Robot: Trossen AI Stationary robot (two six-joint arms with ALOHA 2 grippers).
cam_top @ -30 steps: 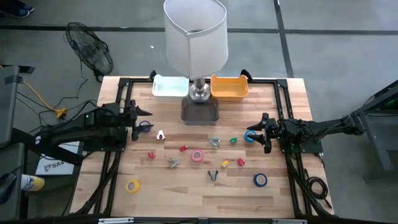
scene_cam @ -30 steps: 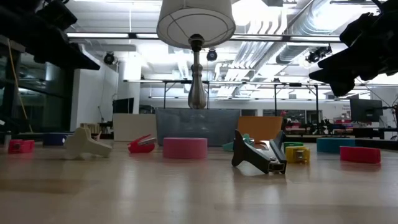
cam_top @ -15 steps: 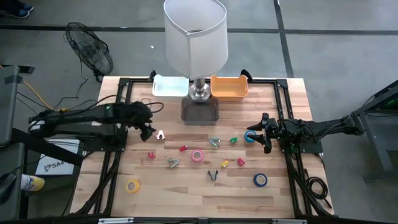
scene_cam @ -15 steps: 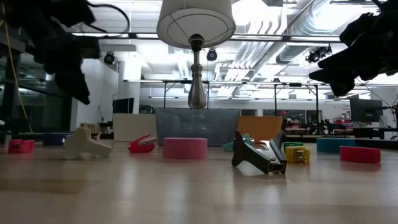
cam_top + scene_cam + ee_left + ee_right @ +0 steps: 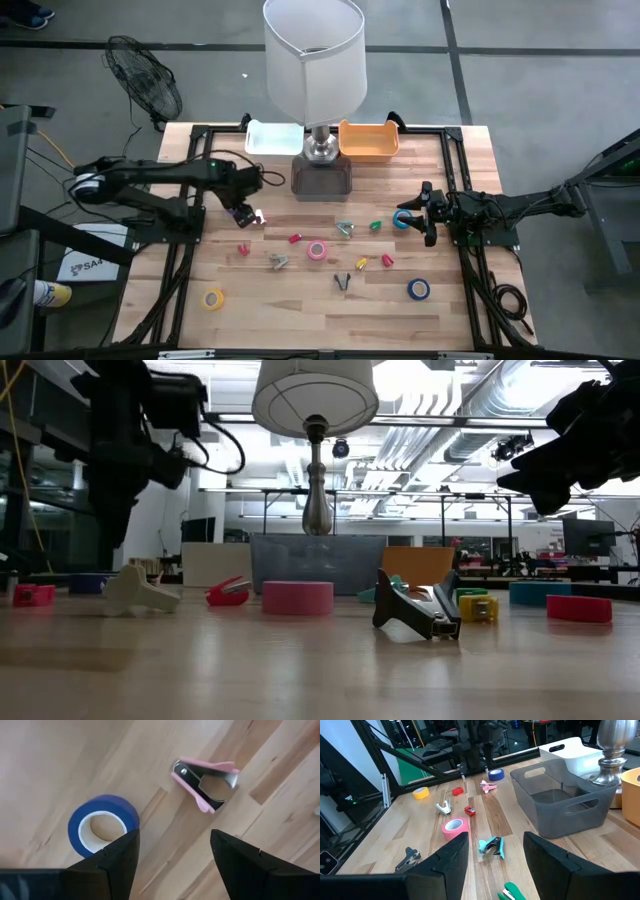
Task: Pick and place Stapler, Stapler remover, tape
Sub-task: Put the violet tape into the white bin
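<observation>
Two candidates sit under the left claw [image 5: 170, 851]: pink staple remover [image 5: 206, 784] just ahead of its spread, empty fingers, blue tape [image 5: 103, 824] beside one fingertip, both flat on the table [image 5: 60, 755]. Looks like the reach step; next it must centre over one, drop and close. Right claw [image 5: 492, 851] waits off at its own side, fingers apart, empty.

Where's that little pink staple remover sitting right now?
The pink staple remover lies on the table's left half, beside a blue tape roll, directly under the left gripper.
</observation>
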